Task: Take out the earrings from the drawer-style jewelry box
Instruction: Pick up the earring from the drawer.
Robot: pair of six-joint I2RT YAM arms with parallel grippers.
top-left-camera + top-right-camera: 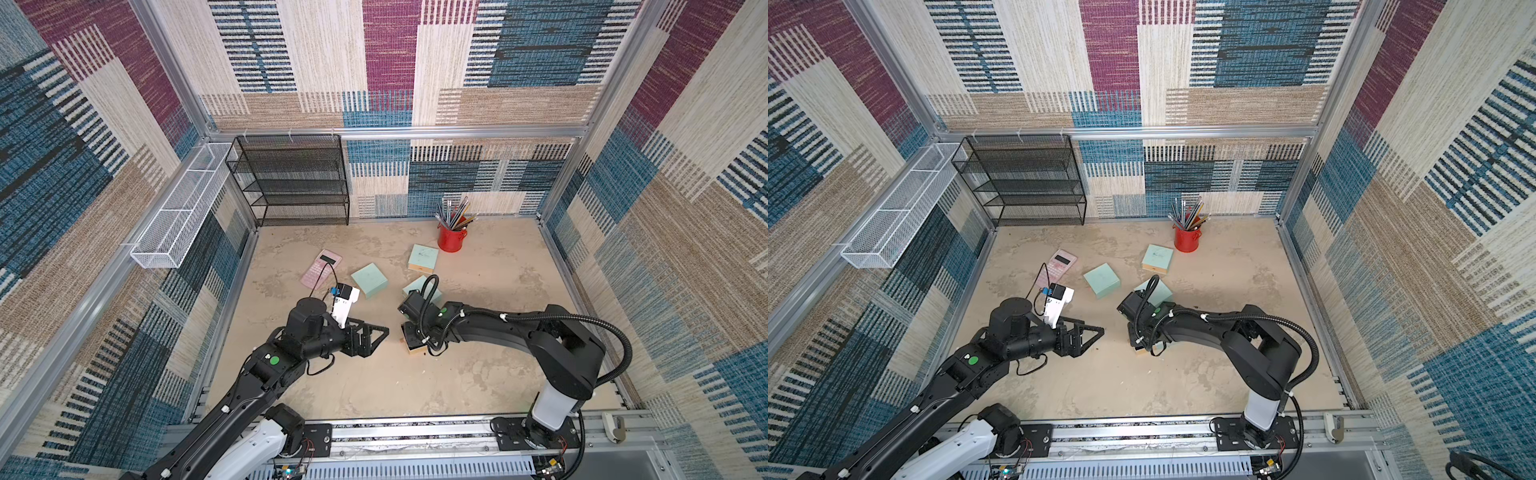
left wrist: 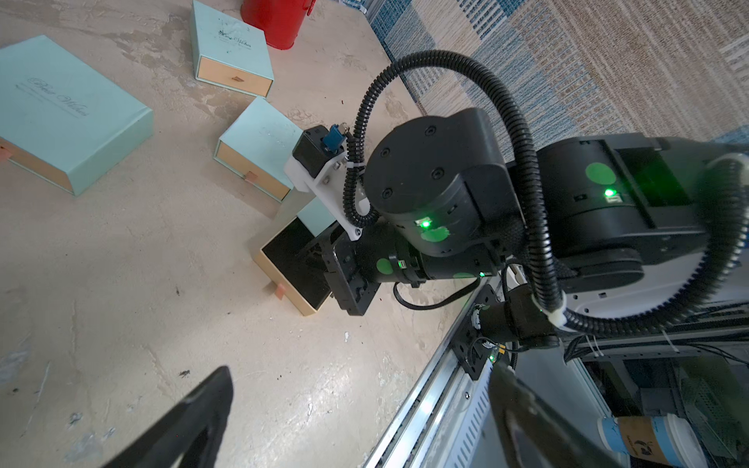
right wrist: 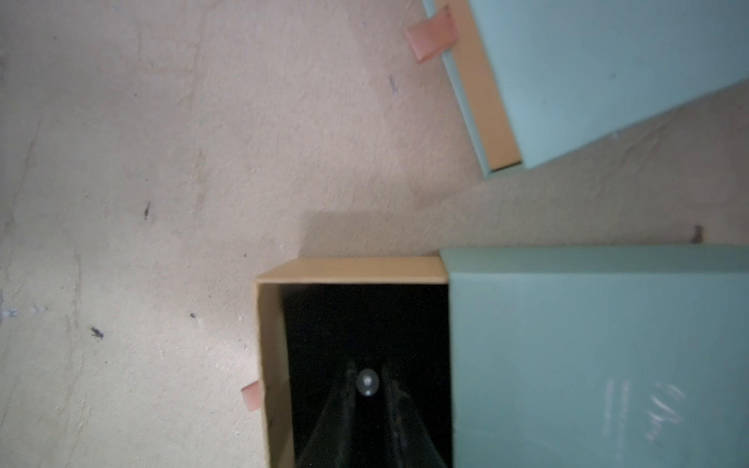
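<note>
Inside the drawer: one earring lies on the black lining, about midway between the drawer's front wall and the mouth of the sleeve. No other earring shows.
Right gripper: it is down in the drawer with a finger close on each side of the earring. The dark blur hides whether they pinch it or stand just clear, so I cannot tell.
Left gripper: its jaws are spread wide and hold nothing. It hangs over the table, apart from the drawer and off to its side.
Step in hand: most likely the pinch on the earring before lifting it out.
Doing it well: centre the fingers on the widest part of the bead and close slowly, since a round glossy piece may squirt sideways. Then lift straight up, clear of the drawer's thin walls. The drawer looks light and may shift if a finger drags on the lining.
Earring: tiny, round and whitish-grey, shiny like a pearl.
Drawer: tan card, matt, with thin straight walls. A pinkish flat pull tab sticks out of its front.
Lining: deep black, probably soft.
Sleeve: smooth mint-green card with faint script, covering the back part of the drawer.
Table: beige, mottled and rough-looking, with dark specks.
Beyond the drawer: three more mint boxes with their own drawers pushed in.
</note>
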